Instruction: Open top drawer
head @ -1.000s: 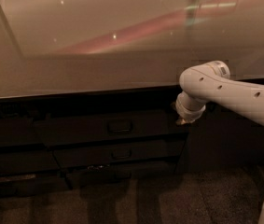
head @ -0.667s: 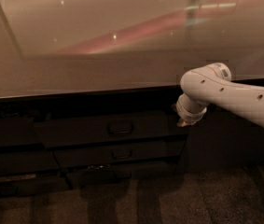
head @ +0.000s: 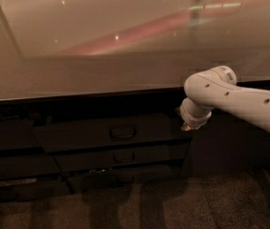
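Three dark drawers sit in a stack under the long pale surface (head: 77, 80) in the camera view. The top drawer (head: 77, 136) is the biggest one, right under the edge of the surface. It has a small loop handle (head: 122, 132) in the middle of its front. The middle drawer (head: 91, 160) and the bottom drawer (head: 144, 176) are thinner and lie below it. My white arm (head: 239, 99) comes in from the right and bends down at its end. My tool (head: 187, 126) is at the tip, by the right end of the top drawer and well to the right of the handle. The round wrist hides most of my tool, but it is together, and I cannot tell if it touches the drawer.
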`<state>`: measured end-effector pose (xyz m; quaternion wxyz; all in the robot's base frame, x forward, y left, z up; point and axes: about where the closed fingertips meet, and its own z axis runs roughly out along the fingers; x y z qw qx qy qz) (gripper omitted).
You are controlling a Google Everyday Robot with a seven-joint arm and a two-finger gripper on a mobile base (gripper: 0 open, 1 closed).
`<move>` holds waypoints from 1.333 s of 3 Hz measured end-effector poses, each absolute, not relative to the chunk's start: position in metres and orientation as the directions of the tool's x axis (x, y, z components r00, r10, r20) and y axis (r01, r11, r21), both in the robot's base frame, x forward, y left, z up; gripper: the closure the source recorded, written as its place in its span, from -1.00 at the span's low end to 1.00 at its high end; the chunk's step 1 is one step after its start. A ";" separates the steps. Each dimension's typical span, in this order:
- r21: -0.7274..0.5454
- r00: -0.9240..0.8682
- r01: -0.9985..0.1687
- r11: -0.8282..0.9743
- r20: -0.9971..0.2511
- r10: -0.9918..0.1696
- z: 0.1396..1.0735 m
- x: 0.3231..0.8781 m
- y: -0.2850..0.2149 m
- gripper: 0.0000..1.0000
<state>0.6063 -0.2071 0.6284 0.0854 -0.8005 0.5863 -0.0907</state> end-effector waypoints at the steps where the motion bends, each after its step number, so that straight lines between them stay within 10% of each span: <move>1: -0.243 0.296 -0.923 -0.298 0.045 -0.954 0.631 0.606 -0.207 1.00; 4: -0.247 0.308 -0.918 -0.310 0.049 -0.950 0.630 0.596 -0.207 1.00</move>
